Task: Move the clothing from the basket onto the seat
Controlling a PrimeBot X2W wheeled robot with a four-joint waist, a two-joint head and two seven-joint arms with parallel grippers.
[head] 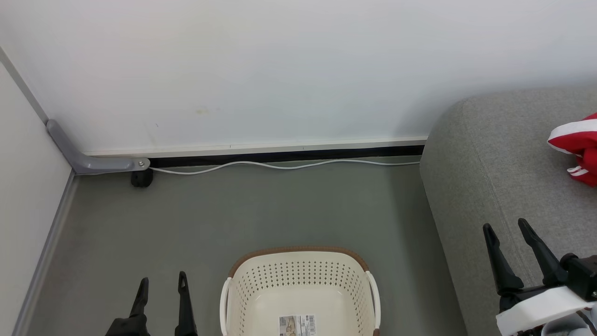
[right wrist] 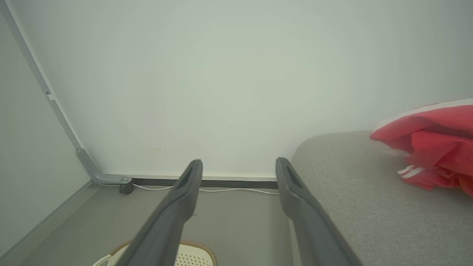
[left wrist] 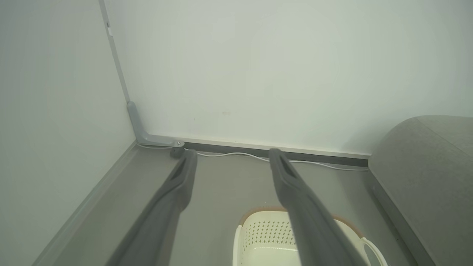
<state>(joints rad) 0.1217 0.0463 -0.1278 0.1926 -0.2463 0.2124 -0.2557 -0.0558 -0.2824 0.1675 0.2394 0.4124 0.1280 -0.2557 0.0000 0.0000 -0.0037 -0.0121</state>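
The cream basket (head: 301,284) with a brown rim stands on the floor at the bottom centre, with a paper label on its bare bottom; its far end also shows in the left wrist view (left wrist: 266,236) and right wrist view (right wrist: 192,256). Red clothing (head: 578,147) with white stripes lies on the grey seat (head: 494,163) at the right edge, also in the right wrist view (right wrist: 432,147). My left gripper (head: 162,282) is open over the floor, left of the basket. My right gripper (head: 506,231) is open over the seat's front, holding nothing.
A white wall runs across the back with a dark skirting and a white cable (head: 280,165) along the floor. A grey bracket (head: 88,161) and a small black foot sit in the left corner. Grey floor lies between the basket and the wall.
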